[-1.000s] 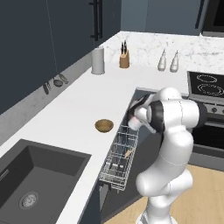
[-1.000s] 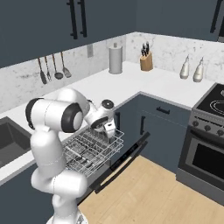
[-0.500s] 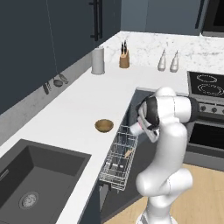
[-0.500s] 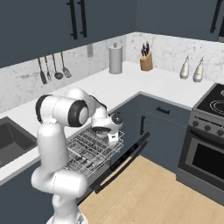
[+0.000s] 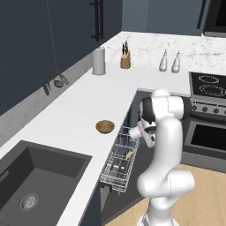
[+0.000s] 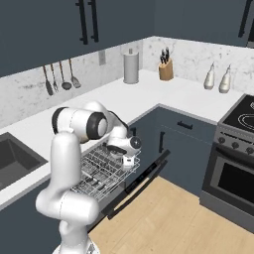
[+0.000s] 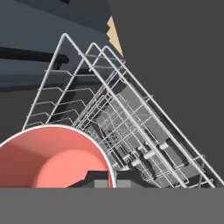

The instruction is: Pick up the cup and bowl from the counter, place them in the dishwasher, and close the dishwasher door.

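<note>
Since the earlier frames the arm had lowered its hand a little over the pulled-out rack [image 6: 101,171] of the dishwasher [image 5: 115,174]. The gripper [image 6: 128,159] hung over the rack's end farthest from the sink. In the hand view the cup [image 7: 52,157] sat right against the fingertips, its red interior facing the camera and its pale rim cutting across the wire grid below. The jaws were drawn close together and, judging by that rim at the tips, were pinching the cup's wall; in the right base view a small pale object showed under the hand, which fits. The cup was carried above the rack and looked not yet released. The bowl [image 5: 105,126] sat on the counter [image 5: 79,110] close to the edge beside the dishwasher opening, well apart from the gripper and untouched. By my reading the task was in its first third: the cup needed setting down, the bowl fetching and loading, the rack pushing in and the door closing.
</note>
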You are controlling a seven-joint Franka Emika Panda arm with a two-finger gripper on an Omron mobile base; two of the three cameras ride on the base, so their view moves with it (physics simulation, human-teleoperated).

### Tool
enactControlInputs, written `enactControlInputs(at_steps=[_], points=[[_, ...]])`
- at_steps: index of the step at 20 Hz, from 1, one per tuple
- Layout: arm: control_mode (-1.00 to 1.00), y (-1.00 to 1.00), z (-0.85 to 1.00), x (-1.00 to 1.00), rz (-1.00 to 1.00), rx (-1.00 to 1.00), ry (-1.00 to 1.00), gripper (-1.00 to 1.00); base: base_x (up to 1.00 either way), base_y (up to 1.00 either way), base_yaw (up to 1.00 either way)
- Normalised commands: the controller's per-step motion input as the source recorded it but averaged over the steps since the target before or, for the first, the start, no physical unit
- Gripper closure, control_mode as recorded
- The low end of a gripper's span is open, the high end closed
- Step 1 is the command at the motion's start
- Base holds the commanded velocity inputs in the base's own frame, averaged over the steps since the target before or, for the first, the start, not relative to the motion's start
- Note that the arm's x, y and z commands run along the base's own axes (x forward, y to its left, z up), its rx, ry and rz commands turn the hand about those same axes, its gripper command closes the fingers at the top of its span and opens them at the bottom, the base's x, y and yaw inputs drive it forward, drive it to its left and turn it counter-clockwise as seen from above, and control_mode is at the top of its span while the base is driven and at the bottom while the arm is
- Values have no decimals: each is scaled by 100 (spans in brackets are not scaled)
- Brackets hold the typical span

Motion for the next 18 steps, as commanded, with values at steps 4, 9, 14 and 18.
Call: enactControlInputs(at_steps=[4,9,14,18], points=[[-100,3,-20,65,-5,9,14,100,0,0,0],[-100,5,-15,54,-4,9,15,100,0,0,0],[-100,12,-18,45,-5,7,15,100,0,0,0],[-100,13,-37,21,-9,5,15,100,0,0,0]])
